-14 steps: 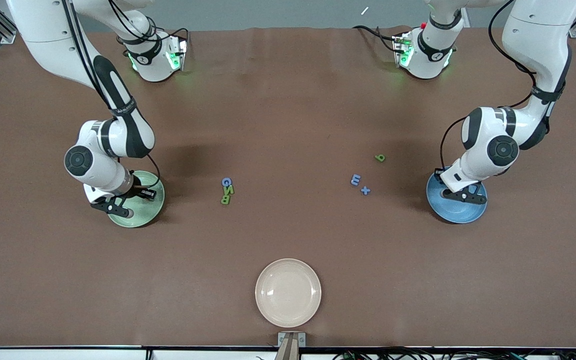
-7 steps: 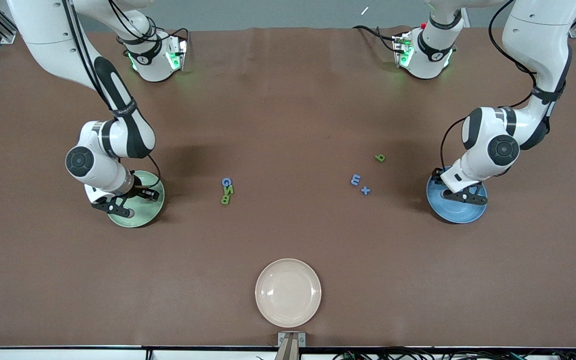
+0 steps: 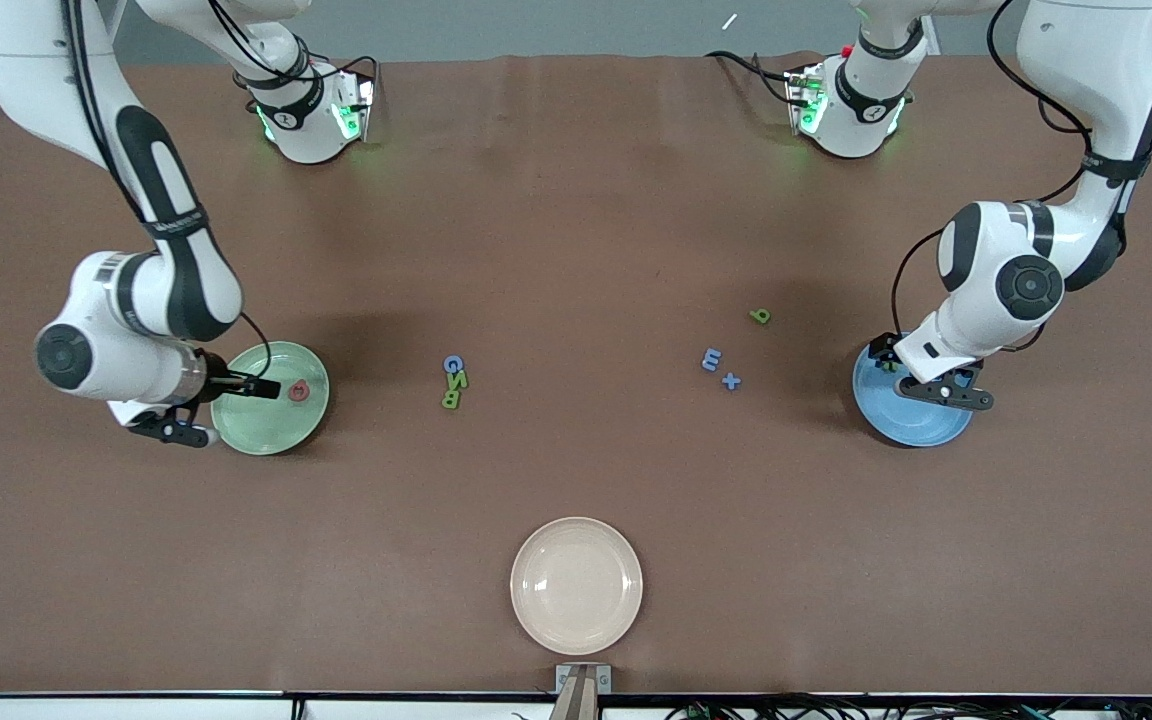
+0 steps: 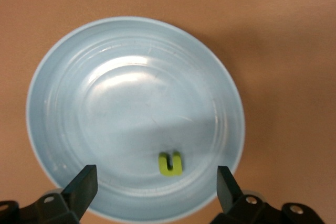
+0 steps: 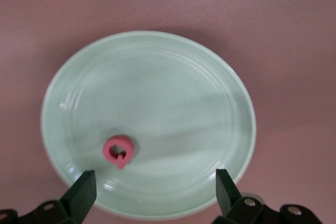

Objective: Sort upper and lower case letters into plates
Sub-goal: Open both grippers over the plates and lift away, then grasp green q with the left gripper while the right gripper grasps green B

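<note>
Front view: the left end effector, fingers apart, hangs over the blue plate near its arm's surface edge; the right end effector, likewise apart, over the mint plate. Loose letters lie mid-surface between them, one cluster nearer each arm.

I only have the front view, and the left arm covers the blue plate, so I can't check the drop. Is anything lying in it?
Observer: Yes, one small lime-green letter lies in the blue plate; it looks like a u.
Operator: Is the left claw free of it?
Observer: Yes, the left claw hangs open over the plate, empty.
Operator: And the pink piece?
Observer: The pink piece in the green plate is a ring with a short tail, below the open right claw.
</note>
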{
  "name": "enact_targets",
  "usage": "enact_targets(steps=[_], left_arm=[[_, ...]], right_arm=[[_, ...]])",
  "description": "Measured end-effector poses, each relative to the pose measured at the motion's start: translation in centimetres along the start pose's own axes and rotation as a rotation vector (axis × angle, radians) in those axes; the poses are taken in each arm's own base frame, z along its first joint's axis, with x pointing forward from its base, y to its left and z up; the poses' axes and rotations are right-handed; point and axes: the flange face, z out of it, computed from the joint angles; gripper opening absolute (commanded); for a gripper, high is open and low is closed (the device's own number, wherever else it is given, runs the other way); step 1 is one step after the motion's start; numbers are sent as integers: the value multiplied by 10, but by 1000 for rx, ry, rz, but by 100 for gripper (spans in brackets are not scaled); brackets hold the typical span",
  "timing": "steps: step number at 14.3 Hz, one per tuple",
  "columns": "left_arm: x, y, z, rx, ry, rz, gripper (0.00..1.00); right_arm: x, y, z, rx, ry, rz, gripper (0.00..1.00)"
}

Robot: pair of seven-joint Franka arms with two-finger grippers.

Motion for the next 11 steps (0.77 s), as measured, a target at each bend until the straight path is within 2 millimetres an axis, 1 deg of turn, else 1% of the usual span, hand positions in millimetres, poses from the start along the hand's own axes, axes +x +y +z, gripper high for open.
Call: enact_targets(steps=[1,2,3,4,5,7,9,11], left_arm=[[2,4,-12,1,-12,9,100],[4,10,-24,2,-22,19,100],[6,16,-36,3,-29,28,100],[8,25,-48,-1,-33,30,100],[10,35,-57,-9,-35,22,100],[14,62,-72,-19,-36,-8,100],[18,91,-81,-23,-28,-68,100],[20,118,-86,-29,-21,-161,100]], right_arm=[[1,-5,-19,6,3,-2,100],[-1,-12,-33,13,13,7,100],[-4,-21,-42,17,20,30,100],[-9,-35,-48,18,25,51,100],[-14,-54,-50,15,29,70,100],[-27,-98,-47,6,41,99,100],[-39,-141,-43,13,78,94,100],[-51,-177,-38,24,115,106,100]])
